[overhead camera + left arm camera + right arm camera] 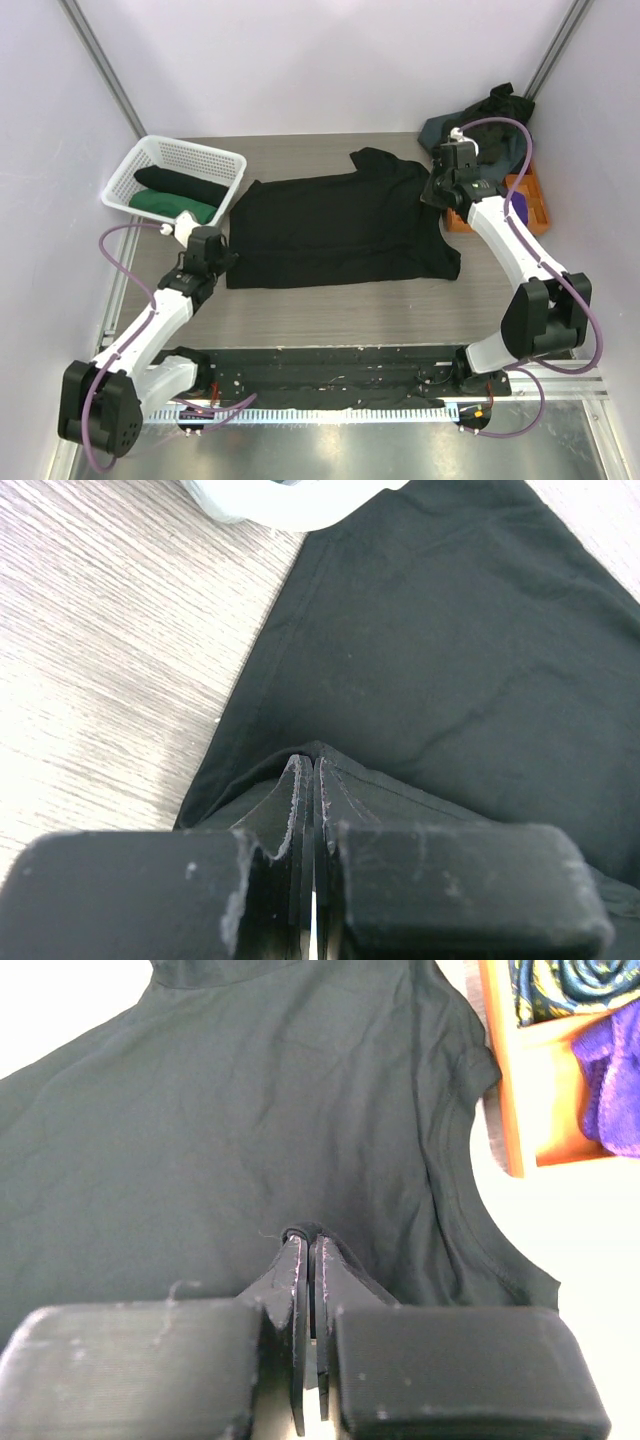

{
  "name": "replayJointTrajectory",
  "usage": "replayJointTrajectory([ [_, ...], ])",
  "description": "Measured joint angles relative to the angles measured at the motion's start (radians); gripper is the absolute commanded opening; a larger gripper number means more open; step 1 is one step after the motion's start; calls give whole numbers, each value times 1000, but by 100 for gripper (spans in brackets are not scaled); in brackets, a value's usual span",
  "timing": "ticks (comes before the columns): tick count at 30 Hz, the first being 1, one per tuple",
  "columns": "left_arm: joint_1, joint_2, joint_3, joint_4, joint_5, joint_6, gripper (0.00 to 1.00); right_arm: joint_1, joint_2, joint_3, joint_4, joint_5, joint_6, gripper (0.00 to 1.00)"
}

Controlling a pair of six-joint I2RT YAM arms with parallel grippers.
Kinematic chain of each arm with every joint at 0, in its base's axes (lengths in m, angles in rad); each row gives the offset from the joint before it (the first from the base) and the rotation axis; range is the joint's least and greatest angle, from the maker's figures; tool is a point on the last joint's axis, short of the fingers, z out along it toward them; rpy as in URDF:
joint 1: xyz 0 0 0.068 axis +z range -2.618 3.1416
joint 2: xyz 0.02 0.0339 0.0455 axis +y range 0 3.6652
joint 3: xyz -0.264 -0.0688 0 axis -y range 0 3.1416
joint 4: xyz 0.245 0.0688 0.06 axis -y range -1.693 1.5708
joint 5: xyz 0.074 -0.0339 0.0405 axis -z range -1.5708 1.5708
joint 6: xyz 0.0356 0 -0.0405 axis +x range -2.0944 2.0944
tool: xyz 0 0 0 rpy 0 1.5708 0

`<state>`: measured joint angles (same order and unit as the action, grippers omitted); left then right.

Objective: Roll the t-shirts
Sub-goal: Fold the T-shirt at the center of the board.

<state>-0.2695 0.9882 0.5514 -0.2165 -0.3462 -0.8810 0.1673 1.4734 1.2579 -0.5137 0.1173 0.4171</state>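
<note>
One black t-shirt [340, 230] lies spread flat across the middle of the table, hem to the left and neck to the right. My left gripper [230, 262] is at its near left hem corner. In the left wrist view that gripper [313, 765] is shut, with the black hem [400, 790] pinched between its jaws. My right gripper [433, 192] is at the shirt's right edge by the neck. The right wrist view shows it [308, 1240] shut on a small fold of the black cloth [250, 1110]. Two rolled t-shirts, one black [180, 183] and one dark green [175, 206], lie in a basket.
The white basket [150, 150] stands at the back left, its corner close to the shirt's hem [290, 505]. An orange bin [532, 200] with purple cloth [610, 1080] sits just right of the right gripper. A heap of dark t-shirts [490, 110] lies in the back right corner.
</note>
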Motion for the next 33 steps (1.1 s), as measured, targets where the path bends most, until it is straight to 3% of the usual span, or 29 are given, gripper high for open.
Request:
replayJointTrajectory([
  [33,50,232,71,116,44,52,0,-80,256,175,34,-170,-46,1],
])
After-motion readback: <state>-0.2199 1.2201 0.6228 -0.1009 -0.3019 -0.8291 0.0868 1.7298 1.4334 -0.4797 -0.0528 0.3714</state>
